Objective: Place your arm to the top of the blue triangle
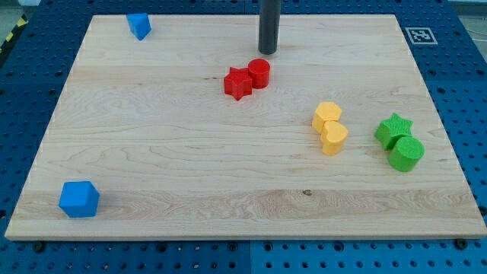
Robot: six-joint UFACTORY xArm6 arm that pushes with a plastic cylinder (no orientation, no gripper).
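Note:
The blue triangle (139, 25) lies near the board's top left corner. My tip (267, 52) is the lower end of the dark rod, near the top middle of the board. It stands far to the right of the blue triangle and slightly lower in the view. It is just above the red cylinder (259, 73), apart from it.
A red star (238, 83) touches the red cylinder. A yellow hexagon (328, 116) and yellow heart (334, 138) sit right of centre. A green star (393, 129) and green cylinder (406, 154) sit at the right. A blue block (79, 199) lies bottom left on the wooden board (152, 137).

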